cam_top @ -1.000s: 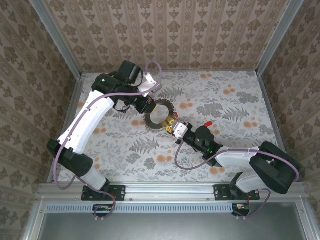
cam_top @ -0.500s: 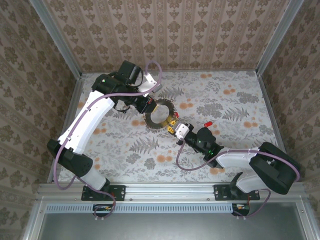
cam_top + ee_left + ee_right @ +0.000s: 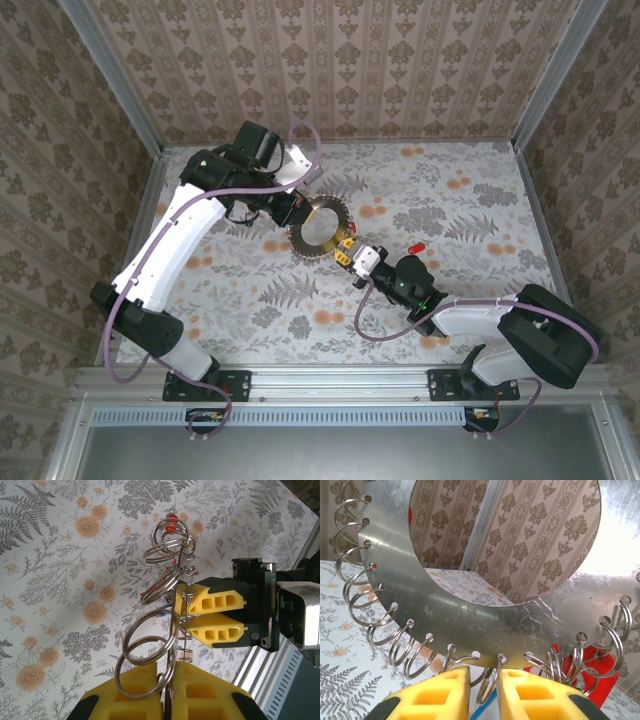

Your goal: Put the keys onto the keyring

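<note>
The keyring [image 3: 301, 238] is a flat metal ring with holes along its rim, and small split rings hang from them. In the left wrist view my left gripper [image 3: 167, 672] is shut on its rim, which shows edge-on [image 3: 185, 630]. My right gripper [image 3: 347, 250] meets the opposite rim. Its yellow pads [image 3: 440, 692] stand narrowly apart, with one small split ring [image 3: 490, 687] between them under the plate [image 3: 485, 625]. A red key head [image 3: 594, 672] hangs among the rings at the right. Another red key [image 3: 415, 247] lies on the table beside the right arm.
The floral tabletop [image 3: 470, 200] is walled by patterned panels on three sides, with metal posts at the back corners. The right gripper [image 3: 176, 612] faces the left wrist camera just beyond the ring's edge. A bit of blue [image 3: 495, 707] shows below the right pads.
Almost nothing: the right wrist has crept slightly to the right, and the keyring stays held by the left gripper.
</note>
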